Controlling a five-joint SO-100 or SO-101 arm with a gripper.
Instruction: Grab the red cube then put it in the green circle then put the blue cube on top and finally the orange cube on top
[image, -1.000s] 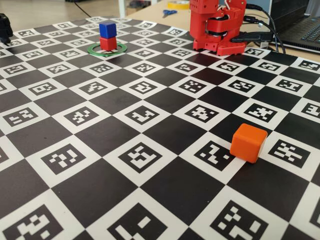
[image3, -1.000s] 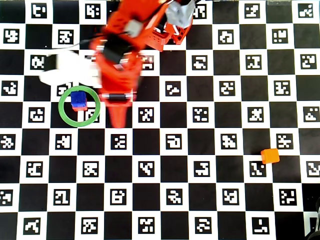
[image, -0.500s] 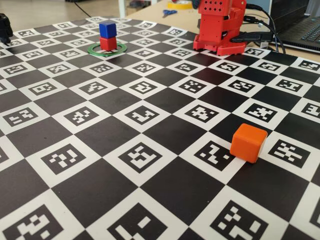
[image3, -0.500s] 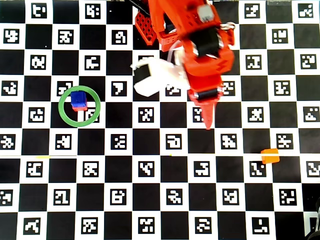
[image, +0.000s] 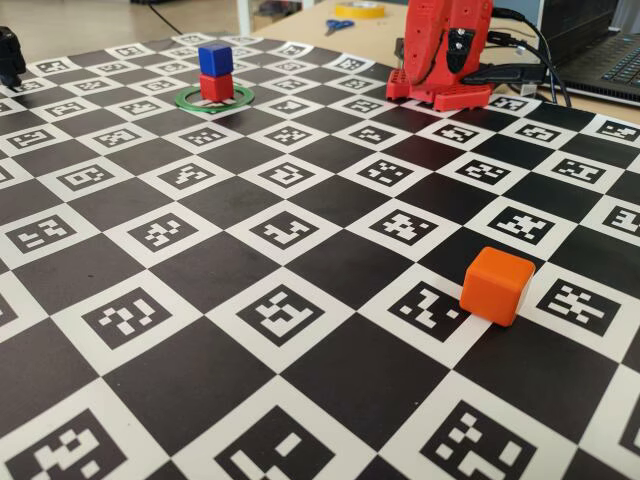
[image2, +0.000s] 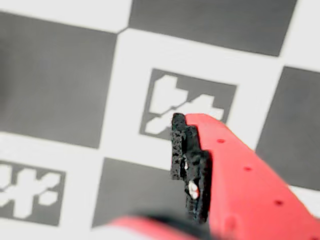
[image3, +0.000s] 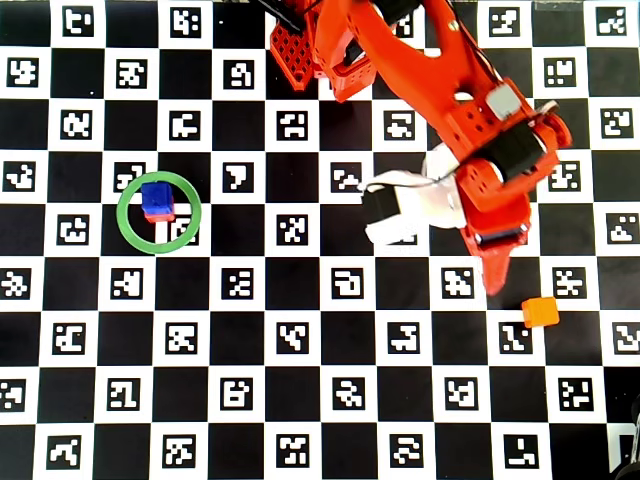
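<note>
The bright orange plastic cube (image3: 541, 312) sits alone at the overhead view's right, on the checkered marker bench (image3: 320, 400). The red pincer (image3: 494, 285), empty and open, hangs just beside it. At left, the deep-blue cube (image3: 156, 198) tops the red cube (image: 216, 87) inside the green ring (image3: 125, 225).

Stacked upright inside the thin flat green ring (image3: 127, 228): small deep-blue plastic cube (image: 215, 58) atop matte red plastic cube (image: 216, 87); sat well apart: bright orange rounded plastic cube (image: 496, 284).
</note>
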